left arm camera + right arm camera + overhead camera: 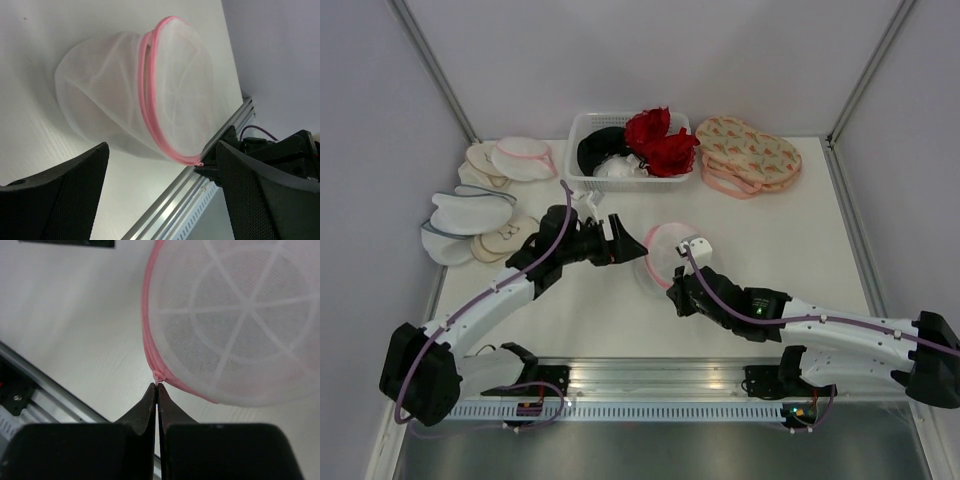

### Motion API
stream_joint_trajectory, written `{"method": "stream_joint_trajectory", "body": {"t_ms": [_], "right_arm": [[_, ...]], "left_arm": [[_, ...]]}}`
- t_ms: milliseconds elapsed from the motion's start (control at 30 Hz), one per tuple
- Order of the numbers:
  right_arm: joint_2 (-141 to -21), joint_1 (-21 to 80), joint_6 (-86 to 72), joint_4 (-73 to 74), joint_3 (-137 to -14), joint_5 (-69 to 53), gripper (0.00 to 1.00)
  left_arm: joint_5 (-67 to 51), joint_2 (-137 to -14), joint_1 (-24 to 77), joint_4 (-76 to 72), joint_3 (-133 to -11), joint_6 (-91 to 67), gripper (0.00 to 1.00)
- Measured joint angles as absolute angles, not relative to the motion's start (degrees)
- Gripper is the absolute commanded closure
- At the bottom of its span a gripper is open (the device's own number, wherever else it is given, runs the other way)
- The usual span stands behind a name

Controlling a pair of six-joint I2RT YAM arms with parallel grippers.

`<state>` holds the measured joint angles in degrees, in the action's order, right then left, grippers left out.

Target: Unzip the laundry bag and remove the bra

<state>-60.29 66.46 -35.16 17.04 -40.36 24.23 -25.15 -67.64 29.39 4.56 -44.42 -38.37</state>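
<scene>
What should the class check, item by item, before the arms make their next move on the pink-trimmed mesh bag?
1. Right end effector shut on the zipper pull: ok.
2. Left end effector open, facing the laundry bag without touching it: ok.
3. Laundry bag held up above the table between both arms: ok.
4. Zipper opened far enough: cannot tell.
5. Bra seen through the mesh: not ok, none shows.

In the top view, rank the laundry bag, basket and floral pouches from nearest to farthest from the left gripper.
1. The laundry bag, just right of the left gripper.
2. The basket, behind it.
3. The floral pouches, back right.
</scene>
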Motion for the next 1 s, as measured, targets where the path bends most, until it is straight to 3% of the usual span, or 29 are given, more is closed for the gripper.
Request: {"method": "stream_joint_trajectory", "body": {"t_ms": [200,300,333,367,433,467,700,967,1000], "right_arm": [[-62.83,66.46,-33.15,9.19,-40.29,16.84,1.00],[-64.36,66.46,-32.84,7.92,-40.29,14.79,1.00],[-64.53,66.46,-32.75,7.73,-40.29,14.15,1.00],[-64.58,66.46,-32.73,7.64,-40.29,13.76,1.00],[-64.47,66.46,-32.73,7.53,-40.27,13.30,1.00],[-64.36,66.46,-32.75,7.62,-40.29,13.26,0.99],[-60.71,66.26,-32.95,11.35,-40.29,15.09,0.99],[-59.94,66.26,-35.18,22.09,-40.64,17.06,1.00],[-59.94,66.26,-35.59,23.51,-40.64,17.65,0.99]], "left_arm": [[-25.89,-66.43,33.04,-1.89,-37.28,-44.86,0.10],[-26.17,-70.24,35.70,-3.86,-37.58,-45.69,0.21],[-26.24,-71.40,36.32,-4.34,-37.65,-45.89,0.28],[-26.50,-72.66,36.91,-5.02,-37.67,-46.17,0.51],[-27.27,-74.61,37.50,-6.26,-37.67,-47.07,0.74],[-27.46,-75.37,37.65,-6.96,-37.67,-47.22,0.97],[-27.42,-75.70,38.02,-8.64,-37.67,-47.55,0.98],[-18.72,-68.01,38.06,-4.86,-36.93,-47.97,0.98],[-17.72,-66.63,38.06,-4.62,-36.51,-48.16,0.93]]}}
